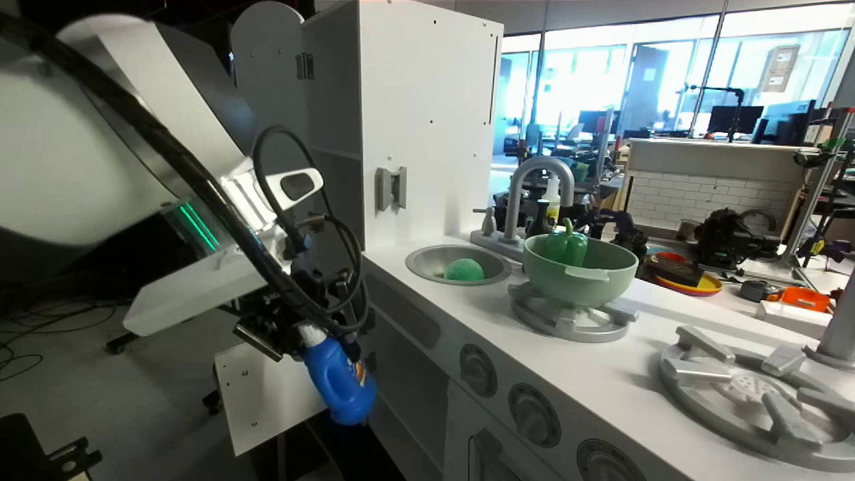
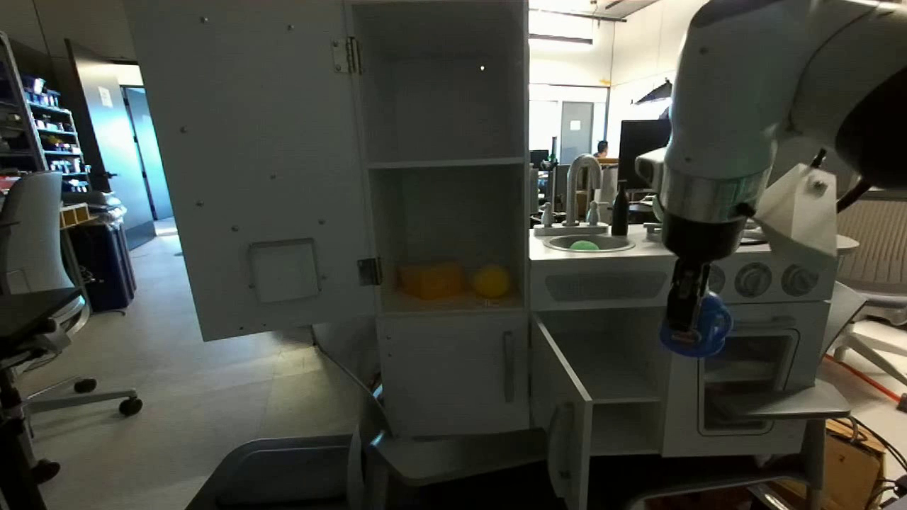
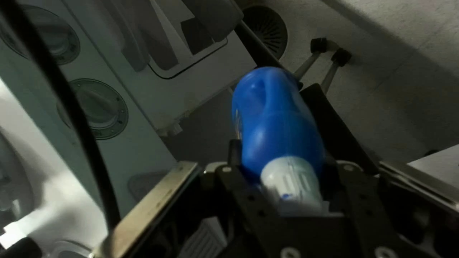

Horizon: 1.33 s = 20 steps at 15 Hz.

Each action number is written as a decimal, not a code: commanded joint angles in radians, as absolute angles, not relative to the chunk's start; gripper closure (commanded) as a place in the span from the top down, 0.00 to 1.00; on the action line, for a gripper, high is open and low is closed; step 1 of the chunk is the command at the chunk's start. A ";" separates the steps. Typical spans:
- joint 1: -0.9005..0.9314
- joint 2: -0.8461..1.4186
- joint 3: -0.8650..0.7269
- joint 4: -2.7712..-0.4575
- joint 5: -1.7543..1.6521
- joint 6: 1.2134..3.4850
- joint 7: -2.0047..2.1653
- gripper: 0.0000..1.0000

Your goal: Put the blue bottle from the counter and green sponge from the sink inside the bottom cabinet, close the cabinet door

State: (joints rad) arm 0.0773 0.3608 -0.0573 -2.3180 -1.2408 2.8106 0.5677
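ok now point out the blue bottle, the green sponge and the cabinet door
Blue bottle [image 3: 281, 132]: wrist view, on its blue body.
Green sponge [image 1: 464, 270]: in an exterior view, on its rounded side.
Cabinet door [image 2: 555, 392]: in an exterior view, on its outer face.

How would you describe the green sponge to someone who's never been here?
Start at the long white counter and its arched tap. In front of the tap is a round metal sink, and the green sponge lies in it. Unlike the glossy green pepper in the pale bowl nearby, it is a dull, rounded lump.
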 commanded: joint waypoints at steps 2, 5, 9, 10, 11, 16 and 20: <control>0.154 0.566 -0.081 -2.153 -1.410 2.773 0.756 0.22; 0.173 0.633 -0.094 -2.098 -1.478 2.725 0.788 0.22; 0.181 0.674 -0.117 -2.045 -1.551 2.663 0.781 0.22; 0.182 0.686 -0.123 -2.030 -1.571 2.654 0.787 0.22; 0.179 0.715 -0.131 -2.003 -1.602 2.655 0.802 0.22; 0.185 0.760 -0.131 -1.955 -1.692 2.638 0.833 0.22; 0.188 0.803 -0.124 -1.914 -1.778 2.648 0.892 0.22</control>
